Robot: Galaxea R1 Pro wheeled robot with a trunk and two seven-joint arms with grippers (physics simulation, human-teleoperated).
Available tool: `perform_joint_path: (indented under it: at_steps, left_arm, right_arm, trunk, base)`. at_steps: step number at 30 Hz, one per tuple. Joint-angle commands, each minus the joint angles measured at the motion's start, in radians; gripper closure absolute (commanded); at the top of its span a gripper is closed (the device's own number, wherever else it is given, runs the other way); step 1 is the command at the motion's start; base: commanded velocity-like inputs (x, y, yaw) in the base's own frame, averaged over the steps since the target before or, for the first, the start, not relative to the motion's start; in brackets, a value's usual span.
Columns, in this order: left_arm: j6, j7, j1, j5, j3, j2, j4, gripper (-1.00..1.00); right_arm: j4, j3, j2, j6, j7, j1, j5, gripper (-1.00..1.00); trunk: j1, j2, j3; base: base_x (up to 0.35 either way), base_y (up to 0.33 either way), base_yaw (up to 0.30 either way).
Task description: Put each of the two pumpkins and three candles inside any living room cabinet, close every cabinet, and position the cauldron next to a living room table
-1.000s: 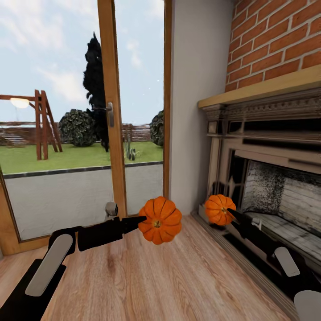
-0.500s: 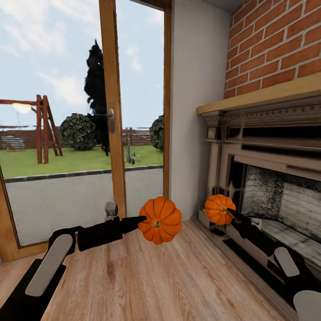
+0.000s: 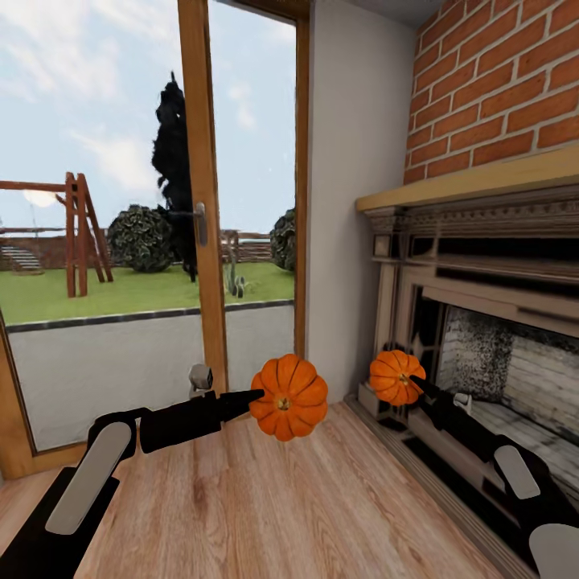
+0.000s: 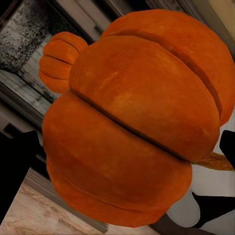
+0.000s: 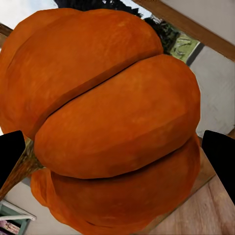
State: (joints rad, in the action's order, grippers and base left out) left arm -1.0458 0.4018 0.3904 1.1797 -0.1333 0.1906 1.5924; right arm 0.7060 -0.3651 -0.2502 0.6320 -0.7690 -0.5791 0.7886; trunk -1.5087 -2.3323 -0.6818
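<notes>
Two orange ribbed pumpkins hang in the air above the plank floor. The larger pumpkin (image 3: 289, 397) sits at the tip of my left gripper (image 3: 259, 396), which is shut on it; up close this pumpkin (image 4: 132, 127) blocks most of the left wrist view, with the other pumpkin (image 4: 61, 61) behind it. The smaller pumpkin (image 3: 396, 377) is held by my right gripper (image 3: 412, 381), shut on it, in front of the fireplace; the same pumpkin (image 5: 107, 117) sits between dark fingertips (image 5: 220, 154) in the right wrist view. Candles, cabinet, cauldron and table are out of view.
A brick fireplace (image 3: 490, 322) with a wooden mantel stands at the right. A wood-framed glass door (image 3: 197, 217) with a handle is ahead at the left, garden beyond. A white wall strip (image 3: 354, 185) separates them. Light wood floor (image 3: 265, 507) lies below.
The whole view has shifted slightly, so the camera moved; fireplace and door sit a bit differently in frame. Both pumpkins stay held in the same places relative to my arms.
</notes>
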Motion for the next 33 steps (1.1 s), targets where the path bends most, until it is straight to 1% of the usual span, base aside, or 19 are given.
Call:
perform_joint_path:
  at_steps: [1, 8, 33]
  left_arm:
    - [-0.001, 0.008, 0.001, -0.006, 0.0, 0.0, 0.0, 1.0]
    - [-0.001, 0.008, 0.001, -0.006, 0.0, 0.0, 0.0, 1.0]
    - [-0.001, 0.006, 0.001, -0.006, -0.002, 0.0, -0.002, 1.0]
  right_arm:
    - [0.0, -0.002, 0.0, 0.006, 0.0, -0.001, 0.004, 1.0]
    - [0.0, -0.002, 0.001, 0.005, 0.003, -0.001, 0.001, 1.0]
    - [-0.002, -0.001, 0.002, 0.006, 0.005, -0.001, -0.004, 1.0]
  trunk:
    - [0.004, 0.007, 0.002]
    - [0.031, 0.056, 0.018]
    - [0.127, 0.231, 0.056]
  base:
    - [0.0, 0.0, 0.0]
    - [0.0, 0.0, 0.0]
    - [0.0, 0.0, 0.0]
